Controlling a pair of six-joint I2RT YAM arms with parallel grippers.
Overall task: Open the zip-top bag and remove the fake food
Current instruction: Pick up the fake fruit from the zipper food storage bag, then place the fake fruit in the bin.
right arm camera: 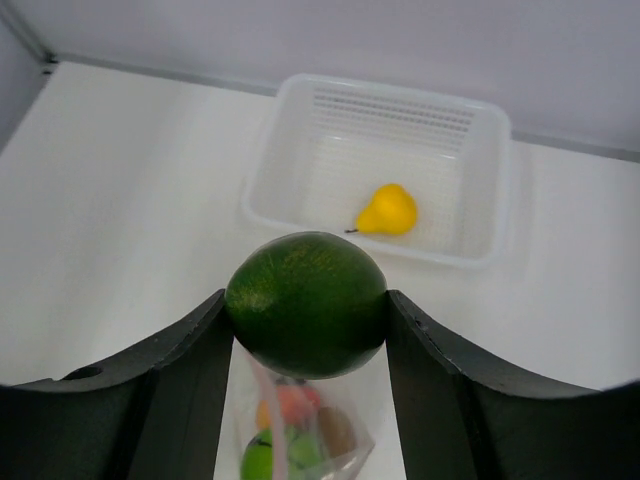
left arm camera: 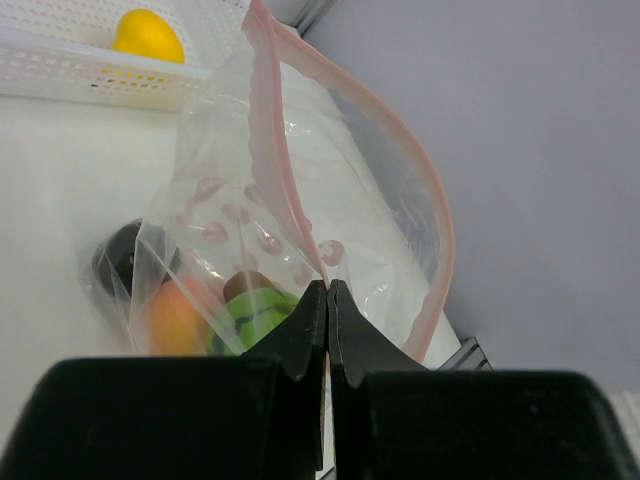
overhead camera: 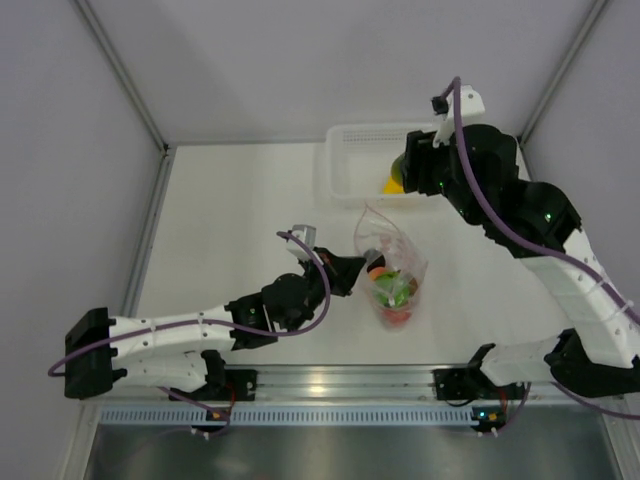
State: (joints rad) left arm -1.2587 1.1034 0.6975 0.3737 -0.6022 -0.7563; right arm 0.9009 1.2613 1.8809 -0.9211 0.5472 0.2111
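1. Right gripper (right arm camera: 306, 322): fingers part-spread and closed around a dark green fruit (right arm camera: 306, 300), round, which is carried clear of the table (overhead camera: 230, 230). It is held up close to the near edge of the tray (right arm camera: 390, 90). Whether it hangs over the tray or just short of it cannot be told.

2. Left gripper (left arm camera: 327, 300): jaws pressed fully together, with the rim of the zip-top bag (left arm camera: 300, 180) pinched between them at the pink zip strip (left arm camera: 275, 130).

3. Zip-top bag: clear and crinkled, set on the table between the two arms and on the near side of the tray. Its mouth is spread open, with the zip strip drawn into a loop.

4. Contents seen inside the bag: an orange fruit (left arm camera: 175, 315), a light green fruit (left arm camera: 255, 315), a brown fruit (left arm camera: 243, 285) and a dark purple fruit (left arm camera: 125, 255), bunched at the bottom. Something pink-red is glimpsed among them from above.

5. Tray: white, perforated and rectangular, placed at the far side of the table. One yellow pear (right arm camera: 388, 210) is lying in it.
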